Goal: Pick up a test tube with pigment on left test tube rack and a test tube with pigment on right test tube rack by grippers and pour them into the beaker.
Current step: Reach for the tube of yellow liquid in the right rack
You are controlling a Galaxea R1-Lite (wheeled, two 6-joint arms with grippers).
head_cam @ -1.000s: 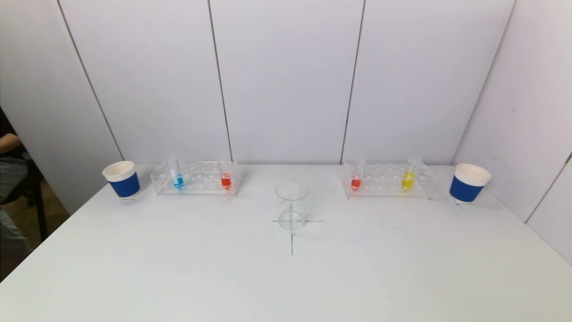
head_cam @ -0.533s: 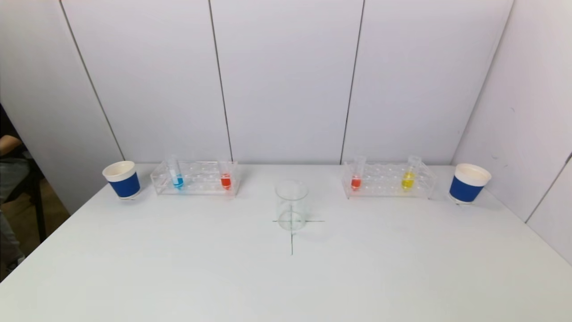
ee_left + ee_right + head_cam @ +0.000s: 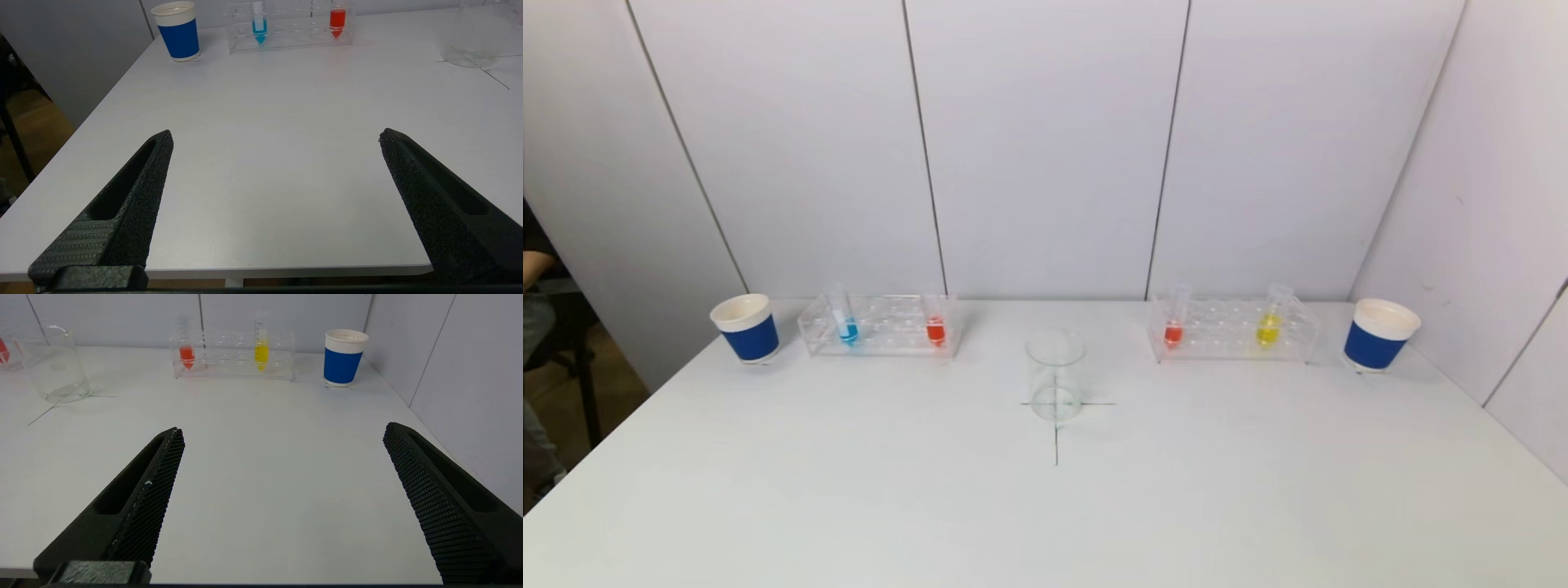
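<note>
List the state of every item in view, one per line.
Beaker: upright, empty.
Blue tube: upright in left rack.
Left red tube: upright in left rack.
Right red tube: upright in right rack.
Yellow tube: upright in right rack.
Left cup: upright.
Right cup: upright.
Left gripper: open, empty.
Right gripper: open, empty.

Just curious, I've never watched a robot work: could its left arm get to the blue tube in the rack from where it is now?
Probably yes. The left gripper is open over the table's near edge, and only bare table lies between it and the blue tube.
</note>
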